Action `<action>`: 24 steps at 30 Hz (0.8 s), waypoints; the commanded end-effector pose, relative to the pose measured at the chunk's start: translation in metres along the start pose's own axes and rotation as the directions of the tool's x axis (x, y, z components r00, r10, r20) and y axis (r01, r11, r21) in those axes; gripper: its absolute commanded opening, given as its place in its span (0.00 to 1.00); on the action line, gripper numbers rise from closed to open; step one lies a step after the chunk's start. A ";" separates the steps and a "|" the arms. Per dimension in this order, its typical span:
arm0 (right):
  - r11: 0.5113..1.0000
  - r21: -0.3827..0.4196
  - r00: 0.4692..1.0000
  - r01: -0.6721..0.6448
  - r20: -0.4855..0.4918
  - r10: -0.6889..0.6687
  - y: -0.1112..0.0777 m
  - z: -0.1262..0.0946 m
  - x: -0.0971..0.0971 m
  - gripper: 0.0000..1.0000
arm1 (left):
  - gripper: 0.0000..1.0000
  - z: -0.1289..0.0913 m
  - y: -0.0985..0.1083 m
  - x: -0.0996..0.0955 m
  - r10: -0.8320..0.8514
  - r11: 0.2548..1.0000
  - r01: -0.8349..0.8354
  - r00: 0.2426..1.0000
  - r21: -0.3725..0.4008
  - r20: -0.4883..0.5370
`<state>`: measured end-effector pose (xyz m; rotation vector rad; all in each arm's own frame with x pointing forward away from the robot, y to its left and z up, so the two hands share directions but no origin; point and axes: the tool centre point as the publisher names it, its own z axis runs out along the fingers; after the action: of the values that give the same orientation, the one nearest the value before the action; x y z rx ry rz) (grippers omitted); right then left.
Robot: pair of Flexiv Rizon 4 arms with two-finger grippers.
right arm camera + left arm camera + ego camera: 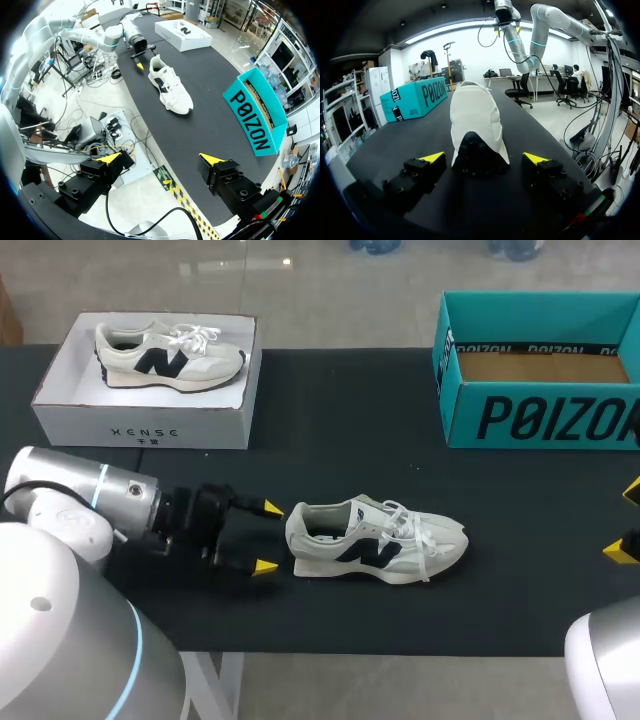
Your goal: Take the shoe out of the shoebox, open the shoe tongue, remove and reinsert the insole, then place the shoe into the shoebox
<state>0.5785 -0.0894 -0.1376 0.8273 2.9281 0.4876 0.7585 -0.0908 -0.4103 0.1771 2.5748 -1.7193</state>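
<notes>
We are counting step 1 as done: the shoe is sitting on the table, out of the teal shoebox. Our left gripper is hovering fingers apart just behind its heel, not touching; our right gripper is hanging spread and holding nothing. Tongue, insole and reboxing are looking undone

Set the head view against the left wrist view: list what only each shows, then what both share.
Only the head view: the white box with a second shoe in it. Only the left wrist view: the black patch on the heel of the shoe on the table. Both: that shoe, the teal box, the table and the open left tool at the heel.
</notes>
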 end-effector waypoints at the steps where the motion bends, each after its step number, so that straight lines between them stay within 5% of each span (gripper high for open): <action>1: 1.000 0.008 1.000 0.000 -0.005 0.001 0.003 -0.002 -0.002 1.00 | 1.00 0.009 0.007 -0.009 -0.007 1.000 0.007 0.999 -0.001 -0.044; 24: 1.000 0.008 1.000 0.000 -0.005 0.001 0.003 -0.002 -0.002 1.00 | 1.00 0.029 0.010 0.008 -0.050 0.996 0.053 0.998 0.069 -0.041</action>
<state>0.5785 -0.0894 -0.1376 0.8273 2.9281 0.4876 0.7503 -0.1085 -0.4301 0.1519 2.5776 -1.8394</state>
